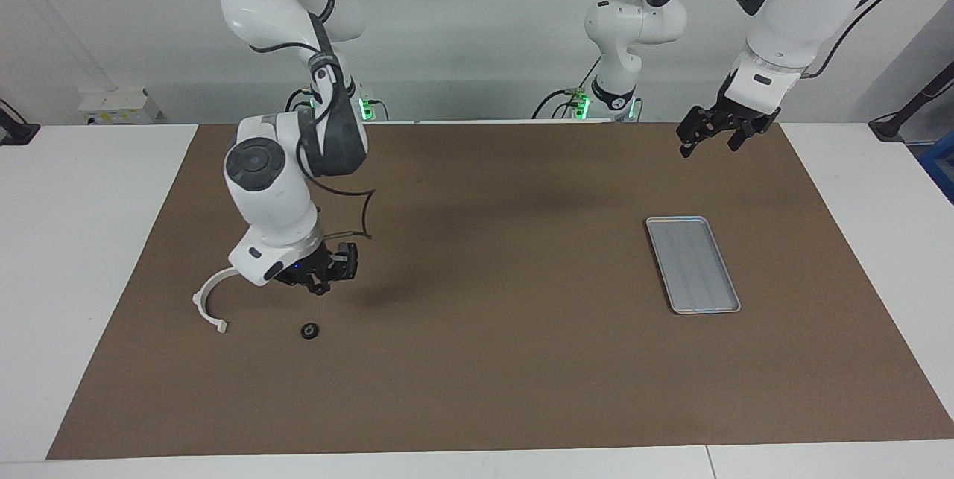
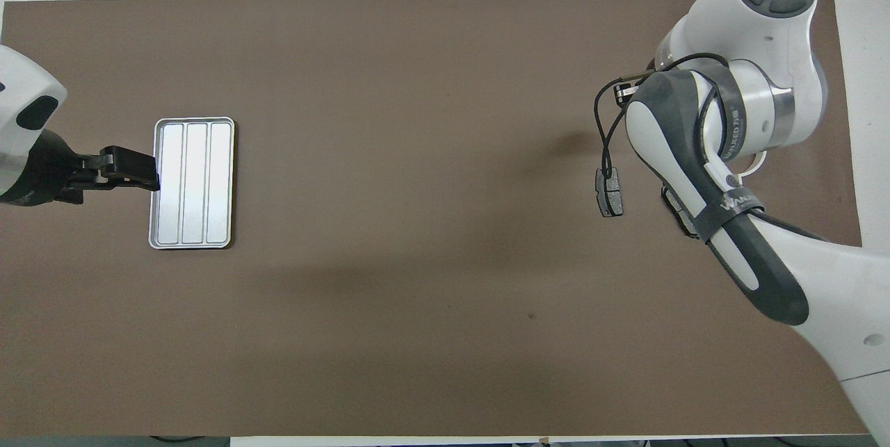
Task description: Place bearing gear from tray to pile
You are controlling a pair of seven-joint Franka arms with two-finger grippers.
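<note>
The bearing gear [image 1: 310,331], small, dark and round, lies on the brown mat beside the white half-ring bracket [image 1: 209,304] of the pile. My right gripper [image 1: 328,278] hangs nearly closed, most likely holding something, above the mat, over the spot beside the gear. In the overhead view the right arm hides the gear. There one dark brake-pad plate [image 2: 608,191] shows whole, a second plate [image 2: 678,214] peeks from under the arm, and a bit of the bracket [image 2: 754,163] shows. The tray [image 1: 693,263] [image 2: 192,183] is empty. My left gripper [image 1: 712,138] waits open, raised, near the tray's end.
The brown mat [image 1: 484,360] covers most of the white table. The right arm's elbow and cable loop [image 1: 365,214] hang over the pile area.
</note>
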